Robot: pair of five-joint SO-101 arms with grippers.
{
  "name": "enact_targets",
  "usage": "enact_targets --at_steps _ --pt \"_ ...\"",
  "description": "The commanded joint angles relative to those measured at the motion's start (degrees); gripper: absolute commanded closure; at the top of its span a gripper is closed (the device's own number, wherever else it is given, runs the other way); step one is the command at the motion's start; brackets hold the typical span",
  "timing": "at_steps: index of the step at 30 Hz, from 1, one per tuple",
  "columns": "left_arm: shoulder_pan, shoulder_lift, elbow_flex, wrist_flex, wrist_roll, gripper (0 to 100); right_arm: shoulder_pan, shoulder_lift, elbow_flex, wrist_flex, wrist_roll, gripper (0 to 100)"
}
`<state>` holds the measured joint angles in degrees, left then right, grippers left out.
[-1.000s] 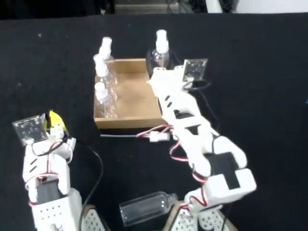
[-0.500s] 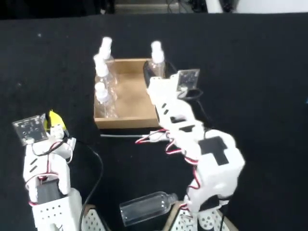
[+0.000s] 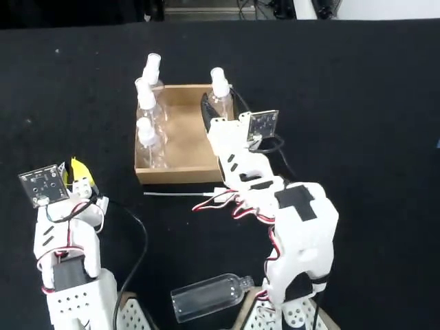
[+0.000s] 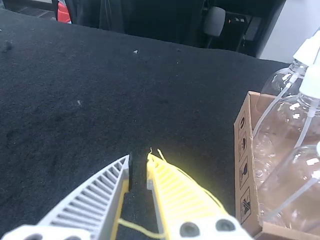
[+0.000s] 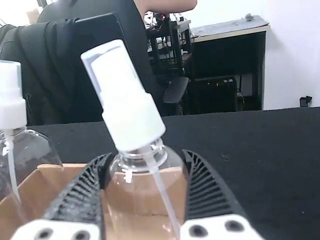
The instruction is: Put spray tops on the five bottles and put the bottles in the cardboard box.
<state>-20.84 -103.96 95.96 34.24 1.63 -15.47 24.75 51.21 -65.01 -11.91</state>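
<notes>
While the right tool [image 3: 218, 110] gripped a clear white-topped plastic bottle [image 3: 219, 84] at the brown cardboard box [image 3: 182, 172], the left tool [image 4: 138, 162] sat clenched, empty.

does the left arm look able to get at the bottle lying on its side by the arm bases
Probably yes. The left gripper is empty, and only a cable lies between it and the lying bottle. But the bottle sits back beside the arm's own base, so it would need to fold back.

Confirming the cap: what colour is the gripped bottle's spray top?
White plastic spray top; clearest in the right wrist view.
</notes>
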Motion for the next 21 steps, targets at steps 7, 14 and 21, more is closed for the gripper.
enact_targets --at_steps 7,14,21 --pt "-0.6 -0.5 1.4 0.2 -0.4 94 -0.8 -0.1 -4.0 -1.5 0.5 98.2" --pt "-0.6 -0.5 1.4 0.2 -0.4 94 -2.9 0.0 -3.6 -1.2 0.5 78.1" --pt "-0.6 -0.5 1.4 0.2 -0.4 94 -3.7 0.1 -3.6 -1.3 0.6 78.6"
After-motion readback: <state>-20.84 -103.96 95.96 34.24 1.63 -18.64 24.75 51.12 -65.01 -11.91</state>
